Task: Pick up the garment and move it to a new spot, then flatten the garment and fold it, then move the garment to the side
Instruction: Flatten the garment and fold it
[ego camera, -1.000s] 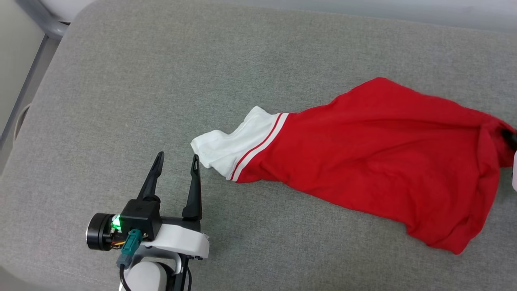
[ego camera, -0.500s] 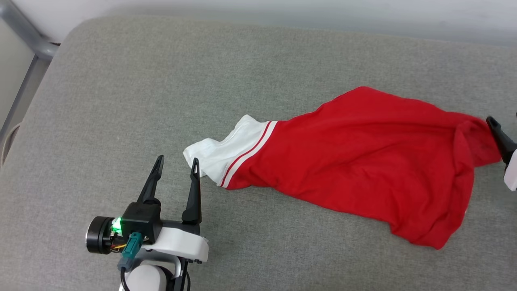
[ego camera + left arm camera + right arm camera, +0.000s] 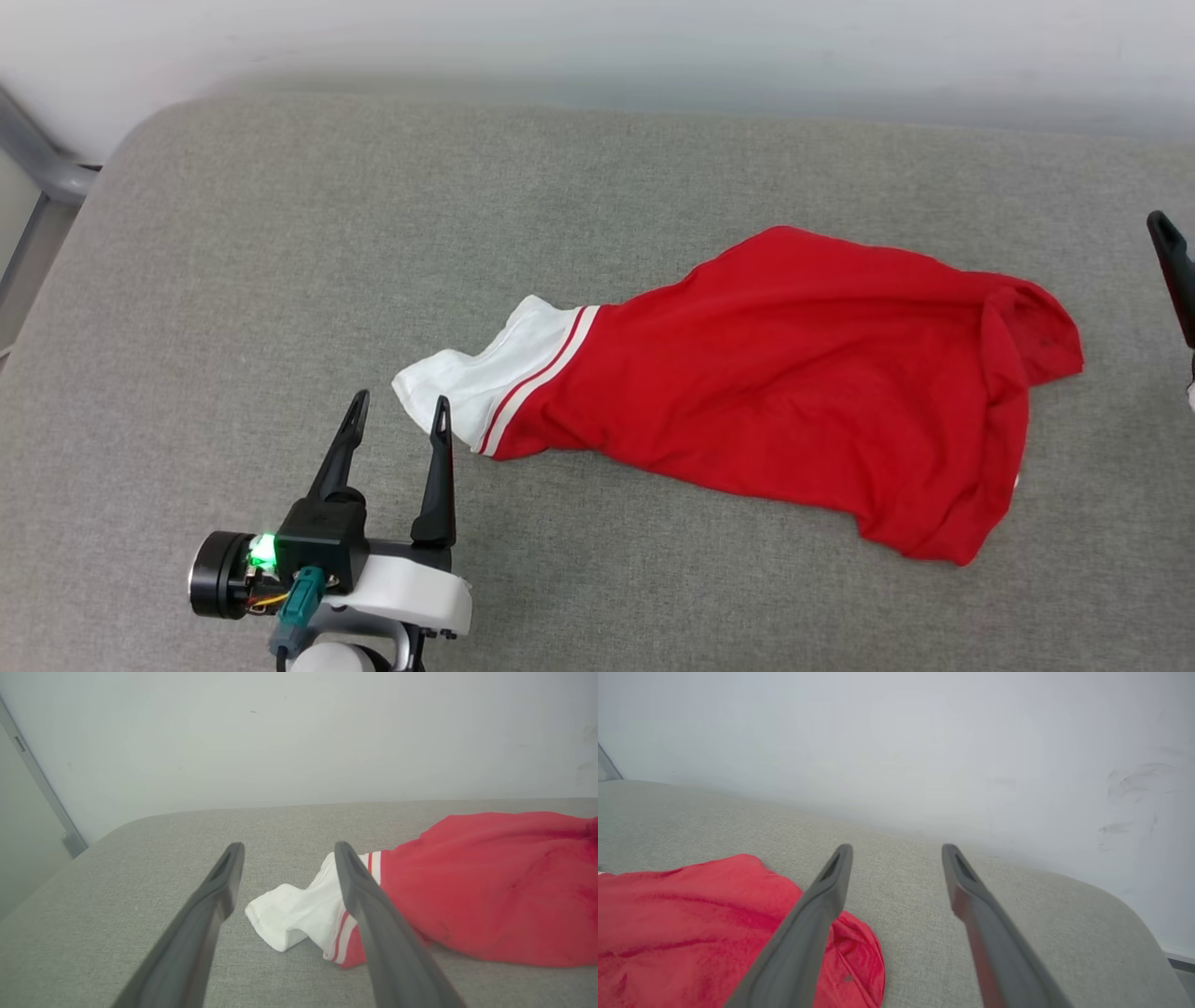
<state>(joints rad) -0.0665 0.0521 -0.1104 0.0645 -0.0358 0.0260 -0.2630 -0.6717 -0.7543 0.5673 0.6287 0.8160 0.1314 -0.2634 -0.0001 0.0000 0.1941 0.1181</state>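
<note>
The garment [image 3: 794,373], a red jersey with a white sleeve [image 3: 467,392] and red-white striped trim, lies crumpled and stretched left to right on the grey cushion [image 3: 280,233]. No print shows on it. My left gripper [image 3: 400,401] stands open at the lower left, its right fingertip just short of the sleeve's end. In the left wrist view the sleeve [image 3: 294,914] lies ahead between the spread fingers of the left gripper [image 3: 288,847]. My right gripper [image 3: 897,849] is open and holds nothing, above the cushion, with the garment's right end [image 3: 691,924] to its left. One of its fingers [image 3: 1172,271] shows at the right edge.
A pale wall [image 3: 597,37] runs along the cushion's far side. A grey metal bar [image 3: 37,168] stands past the rounded far-left corner. Bare grey cushion surrounds the garment in front, behind and to the left.
My right gripper opened and let go of the garment's right end, which now lies on the cushion, and rose. The head camera tilted up, shifting the picture. The left gripper stayed open.
</note>
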